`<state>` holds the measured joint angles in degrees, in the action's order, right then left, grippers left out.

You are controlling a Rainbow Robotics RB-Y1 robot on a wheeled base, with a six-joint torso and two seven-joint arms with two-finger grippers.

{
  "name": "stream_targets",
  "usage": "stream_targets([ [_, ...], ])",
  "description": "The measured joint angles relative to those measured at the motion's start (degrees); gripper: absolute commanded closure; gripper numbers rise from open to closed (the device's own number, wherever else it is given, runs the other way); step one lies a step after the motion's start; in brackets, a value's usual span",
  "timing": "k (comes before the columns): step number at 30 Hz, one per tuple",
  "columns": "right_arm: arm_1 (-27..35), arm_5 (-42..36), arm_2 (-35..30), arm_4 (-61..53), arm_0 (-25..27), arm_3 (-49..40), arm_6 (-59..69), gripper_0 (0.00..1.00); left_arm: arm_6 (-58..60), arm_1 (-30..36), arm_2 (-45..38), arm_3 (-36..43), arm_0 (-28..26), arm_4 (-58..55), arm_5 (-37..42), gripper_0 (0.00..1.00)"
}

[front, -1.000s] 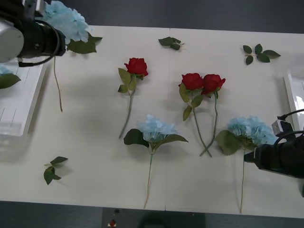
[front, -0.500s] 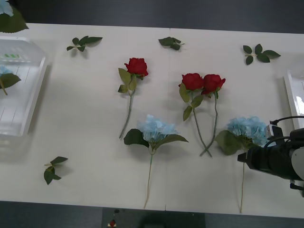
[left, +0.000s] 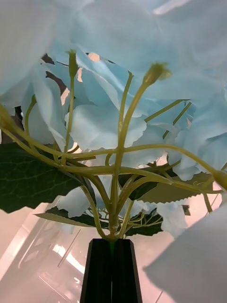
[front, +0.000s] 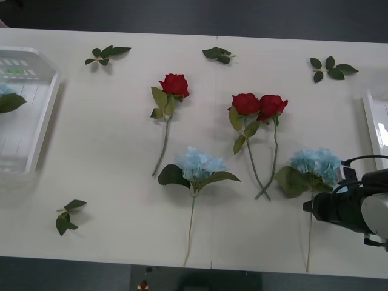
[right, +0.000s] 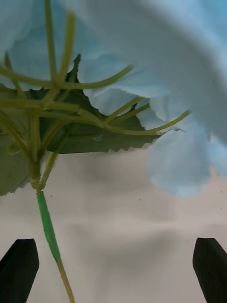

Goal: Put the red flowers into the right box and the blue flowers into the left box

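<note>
My left gripper (left: 112, 246) is shut on the stem of a blue flower (left: 118, 118), which hangs over the pale ribbed left box (left: 38, 270). That left box (front: 36, 121) lies at the table's left edge with a blue flower's leaf (front: 9, 102) in it. My right gripper (front: 309, 206) is open, low at the stem of the right-hand blue flower (front: 316, 165). Its stem (right: 47, 227) lies between the fingers (right: 19, 270), close to one of them. Another blue flower (front: 199, 165) and three red flowers (front: 174, 85) (front: 245, 103) (front: 272, 105) lie mid-table. The right box (front: 376, 124) shows at the right edge.
Loose green leaf sprigs lie at the back left (front: 106, 53), back middle (front: 217, 54), back right (front: 330, 66) and front left (front: 66, 217). The two right roses have crossed stems close to the right blue flower's leaf.
My left arm with its blue flower has gone out of the front view past the back left corner. My right gripper has crept left onto the right blue flower's stem.
</note>
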<state>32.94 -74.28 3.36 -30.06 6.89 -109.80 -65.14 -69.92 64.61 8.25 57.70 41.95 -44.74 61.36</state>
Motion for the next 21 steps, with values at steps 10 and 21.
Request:
stream_targets([
  [10,0.0,3.07,3.11,2.73,-0.03,1.77,0.0,0.63,-4.26,-0.01,0.0,-3.81,-0.73,-5.4,-1.5,1.0],
  [21,-0.18,1.83,3.57,6.8,-0.99,1.77,0.0,1.0,-4.26,-0.02,0.0,-0.95,-7.74,-7.68,-6.13,0.59],
])
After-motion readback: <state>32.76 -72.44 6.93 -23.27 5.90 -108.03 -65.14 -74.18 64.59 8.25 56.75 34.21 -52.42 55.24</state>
